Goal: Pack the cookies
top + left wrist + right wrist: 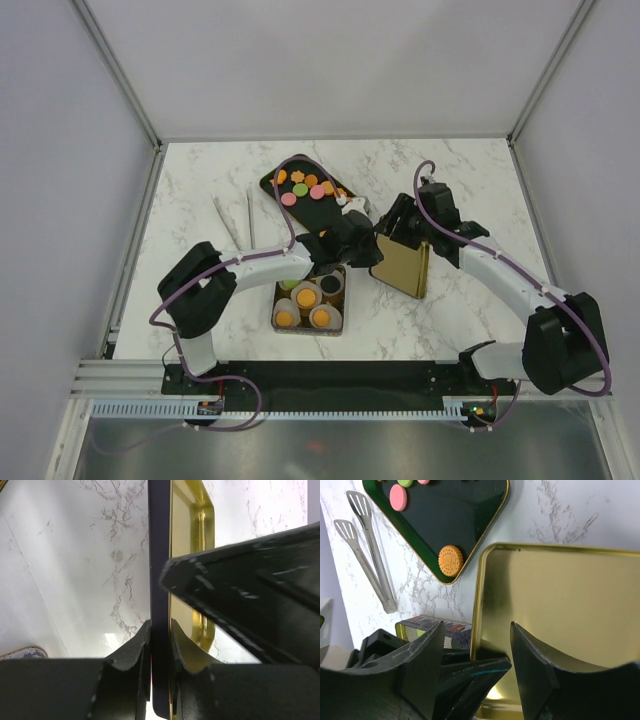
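Note:
The cookies [305,185] lie on a black tray [275,178] at the back centre; orange [450,560] and pink [398,497] ones show in the right wrist view. More cookies sit in white paper cups in an open tin [309,302]. My left gripper [362,243] is shut on the rim of the tin's gold lid [402,268], which it holds edge-on [160,625]. My right gripper [395,225] is open, its fingers [477,627] straddling the same lid edge [560,605] beside the left gripper's finger [470,672].
Metal tongs [235,220] lie left of the black tray and also show in the right wrist view [367,555]. The tin's printed side [435,630] is just beyond the lid. The two grippers crowd together over the lid's left edge.

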Controlling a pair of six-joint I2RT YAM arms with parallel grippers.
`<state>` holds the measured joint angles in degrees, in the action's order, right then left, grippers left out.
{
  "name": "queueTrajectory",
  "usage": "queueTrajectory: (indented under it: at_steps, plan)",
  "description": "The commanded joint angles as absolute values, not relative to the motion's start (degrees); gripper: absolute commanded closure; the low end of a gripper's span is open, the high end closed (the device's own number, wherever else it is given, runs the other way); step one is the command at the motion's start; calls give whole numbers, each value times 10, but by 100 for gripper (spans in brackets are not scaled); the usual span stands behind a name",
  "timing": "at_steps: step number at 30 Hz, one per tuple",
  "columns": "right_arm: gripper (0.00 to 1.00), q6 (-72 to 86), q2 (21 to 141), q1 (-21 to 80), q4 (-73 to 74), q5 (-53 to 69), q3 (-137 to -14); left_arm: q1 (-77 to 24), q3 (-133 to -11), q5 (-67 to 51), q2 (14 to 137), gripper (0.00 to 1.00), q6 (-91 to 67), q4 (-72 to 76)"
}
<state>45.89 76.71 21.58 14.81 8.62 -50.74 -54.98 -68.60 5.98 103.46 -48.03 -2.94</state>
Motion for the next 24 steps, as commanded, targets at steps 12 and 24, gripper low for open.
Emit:
queueTrajectory:
  at_steps: [12, 24]
  plan:
    - [21, 264, 575, 234, 242, -51, -534, -454, -721, -51, 966, 98, -434, -133]
    - [16, 167, 601, 604, 255, -412, -504, -369, -824, -176, 964, 98, -376, -309]
